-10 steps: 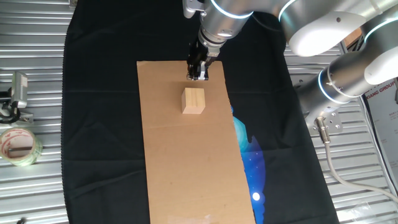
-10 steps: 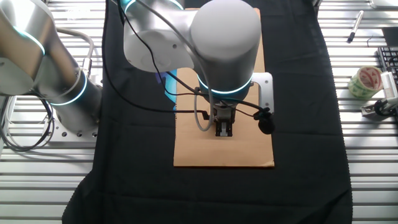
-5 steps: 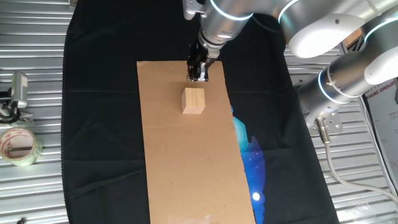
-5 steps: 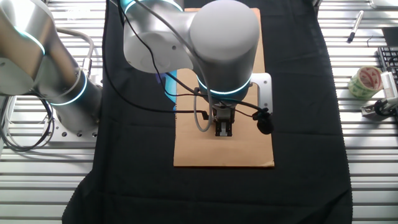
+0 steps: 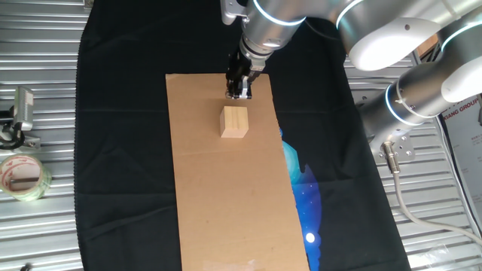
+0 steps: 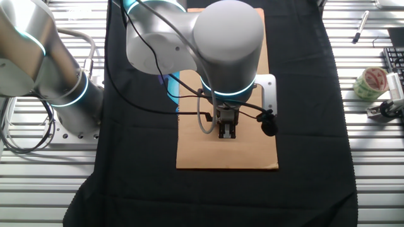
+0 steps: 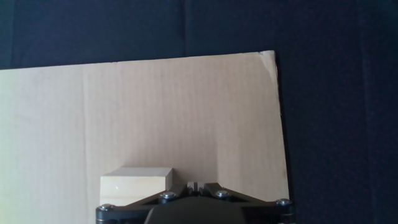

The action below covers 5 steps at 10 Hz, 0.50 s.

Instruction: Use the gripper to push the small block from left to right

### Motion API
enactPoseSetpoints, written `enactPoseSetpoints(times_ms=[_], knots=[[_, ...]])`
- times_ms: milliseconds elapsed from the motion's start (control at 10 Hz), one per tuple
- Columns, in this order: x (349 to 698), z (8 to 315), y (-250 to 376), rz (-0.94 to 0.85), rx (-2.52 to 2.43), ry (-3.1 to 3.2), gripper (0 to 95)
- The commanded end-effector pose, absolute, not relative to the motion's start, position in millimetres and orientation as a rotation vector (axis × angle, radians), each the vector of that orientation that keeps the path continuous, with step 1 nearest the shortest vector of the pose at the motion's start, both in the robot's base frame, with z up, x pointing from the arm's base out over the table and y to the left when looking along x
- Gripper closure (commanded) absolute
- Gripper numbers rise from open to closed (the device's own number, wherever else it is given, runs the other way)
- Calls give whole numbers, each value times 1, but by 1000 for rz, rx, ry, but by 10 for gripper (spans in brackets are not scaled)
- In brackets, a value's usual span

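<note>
The narrow black and metal two-finger hand (image 5: pixel 239 92) at the end of the large silver arm with a glowing blue ring (image 5: pixel 273 16) points down over the far end of the long brown cardboard sheet (image 5: pixel 226 188), which lies on a black cloth (image 5: pixel 120 150) spread across the ribbed metal table (image 5: pixel 38 226). Its fingers appear drawn close together with nothing between them; the tips look pinched to a narrow point in one fixed view, and the hand view shows only the base of the fingers meeting at the bottom edge (image 7: pixel 194 190), so the exact gap cannot be read. The small pale tan wooden cube (image 5: pixel 234 122) sits on the cardboard just beside the fingertips, a thin strip of cardboard showing between them, so the hand does not seem to touch it. In the hand view the cube (image 7: pixel 137 182) lies at the lower edge, a little left of the finger base. In the other fixed view the hand (image 6: pixel 227 131) hangs below the arm's broad wrist over the near part of the cardboard (image 6: pixel 252 154), and the cube is hidden behind it. A roll of clear tape (image 5: pixel 22 177) rests on the table well apart from the sheet.
</note>
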State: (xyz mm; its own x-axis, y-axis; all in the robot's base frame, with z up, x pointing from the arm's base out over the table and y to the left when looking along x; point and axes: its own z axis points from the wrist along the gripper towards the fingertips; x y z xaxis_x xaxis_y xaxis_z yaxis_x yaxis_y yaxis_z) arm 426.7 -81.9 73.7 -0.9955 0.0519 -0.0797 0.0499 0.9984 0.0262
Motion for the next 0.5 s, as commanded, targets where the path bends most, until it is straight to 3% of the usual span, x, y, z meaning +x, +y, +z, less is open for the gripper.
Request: enactPoseSetpoints(times_ms=[100,500], knots=[[427,74,-82,34,77,3060,950],[427,74,-82,36,69,3064,950]])
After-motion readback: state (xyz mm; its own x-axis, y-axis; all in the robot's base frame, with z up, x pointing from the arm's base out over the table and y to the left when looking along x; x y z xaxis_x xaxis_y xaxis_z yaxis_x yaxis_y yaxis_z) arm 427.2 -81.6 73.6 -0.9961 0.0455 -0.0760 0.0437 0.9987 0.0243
